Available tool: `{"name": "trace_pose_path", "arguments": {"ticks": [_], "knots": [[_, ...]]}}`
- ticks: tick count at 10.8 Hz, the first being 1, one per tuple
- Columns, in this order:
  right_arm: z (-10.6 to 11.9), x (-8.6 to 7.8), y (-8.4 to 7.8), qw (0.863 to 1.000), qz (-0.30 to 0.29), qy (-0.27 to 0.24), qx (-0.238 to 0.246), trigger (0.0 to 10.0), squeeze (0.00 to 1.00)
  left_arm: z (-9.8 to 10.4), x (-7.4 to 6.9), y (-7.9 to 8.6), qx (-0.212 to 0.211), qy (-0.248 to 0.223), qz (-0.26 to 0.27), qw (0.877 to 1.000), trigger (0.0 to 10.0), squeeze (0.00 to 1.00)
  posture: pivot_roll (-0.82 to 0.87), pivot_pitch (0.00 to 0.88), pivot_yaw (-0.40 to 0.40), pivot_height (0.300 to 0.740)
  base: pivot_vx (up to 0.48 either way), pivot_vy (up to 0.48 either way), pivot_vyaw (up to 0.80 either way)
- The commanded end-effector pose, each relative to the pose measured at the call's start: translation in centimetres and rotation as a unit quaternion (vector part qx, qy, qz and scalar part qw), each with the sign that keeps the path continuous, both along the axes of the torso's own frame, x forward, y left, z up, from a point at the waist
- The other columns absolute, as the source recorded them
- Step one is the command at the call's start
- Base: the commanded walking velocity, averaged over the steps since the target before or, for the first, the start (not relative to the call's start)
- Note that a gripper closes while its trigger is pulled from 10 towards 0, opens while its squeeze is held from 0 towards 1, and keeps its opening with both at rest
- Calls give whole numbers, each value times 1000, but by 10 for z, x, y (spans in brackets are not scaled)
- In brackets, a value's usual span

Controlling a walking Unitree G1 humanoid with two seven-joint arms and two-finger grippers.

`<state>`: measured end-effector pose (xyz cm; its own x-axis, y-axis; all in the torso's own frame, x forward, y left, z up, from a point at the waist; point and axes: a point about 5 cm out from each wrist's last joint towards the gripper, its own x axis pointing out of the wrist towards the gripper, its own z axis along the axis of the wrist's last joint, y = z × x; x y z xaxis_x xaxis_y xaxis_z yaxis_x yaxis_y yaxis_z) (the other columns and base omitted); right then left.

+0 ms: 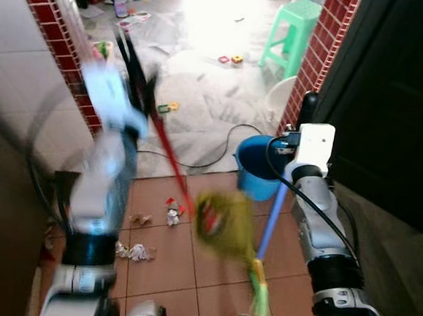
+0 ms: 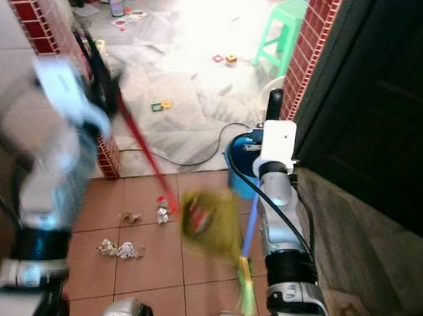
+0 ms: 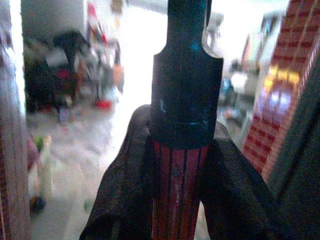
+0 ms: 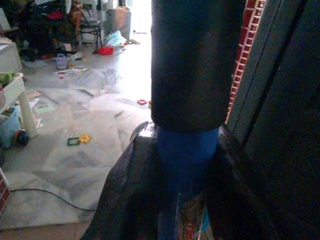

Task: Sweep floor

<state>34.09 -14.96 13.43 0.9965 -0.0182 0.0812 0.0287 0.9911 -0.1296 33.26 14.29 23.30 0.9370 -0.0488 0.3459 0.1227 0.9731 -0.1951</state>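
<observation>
My left gripper (image 1: 135, 75) is raised at the left, blurred, and shut on a red handle (image 3: 179, 190). That handle slants down to a blurred yellow-green dustpan (image 1: 224, 223) hanging over the terracotta floor tiles. My right gripper (image 1: 306, 114) is shut on the blue handle (image 4: 186, 155) of a broom, whose green bristles (image 1: 260, 297) reach down near my body. Scraps of crumpled paper litter (image 1: 136, 252) lie on the tiles at the left, with more litter (image 1: 172, 212) beside the dustpan.
A blue bucket (image 1: 257, 165) stands by the right red-tiled pillar (image 1: 318, 56). A black cable (image 1: 227, 141) loops over the grey floor beyond. A green stool (image 1: 294, 33) and small toys (image 1: 168, 107) lie farther back. A dark door (image 1: 399, 107) is on the right.
</observation>
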Motion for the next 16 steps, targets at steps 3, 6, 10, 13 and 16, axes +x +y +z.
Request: {"name": "trace_pose_path", "arguments": {"ticks": [3, 6, 10, 13, 16], "knots": [[-11, -6, -1, 1000, 3, 18, -22, 10000, 0, 51, -1, 21, -10, -93, 59, 994, 10000, 0, -104, 10, 47, 740, 0, 0, -267], [-14, -6, 0, 999, 7, 20, -24, 10000, 0, 64, 1, 19, -17, -113, 63, 991, 10000, 0, -99, 6, 50, 740, 0, 0, -267], [-17, -7, 1, 999, 13, 27, -21, 10000, 0, 58, 2, 10, -21, -106, 48, 993, 10000, 0, -101, 7, 55, 740, 318, 0, -400], [-18, -8, 4, 999, 17, 28, -23, 10000, 0, 42, 3, 3, -16, -83, 41, 996, 10000, 0, -103, 5, 58, 740, 394, 0, 0], [-20, -10, 6, 999, 20, 27, -22, 10000, 0, 39, 6, 1, -11, -80, 42, 996, 10000, 0, -113, 0, 69, 740, 409, 0, 0]]}}
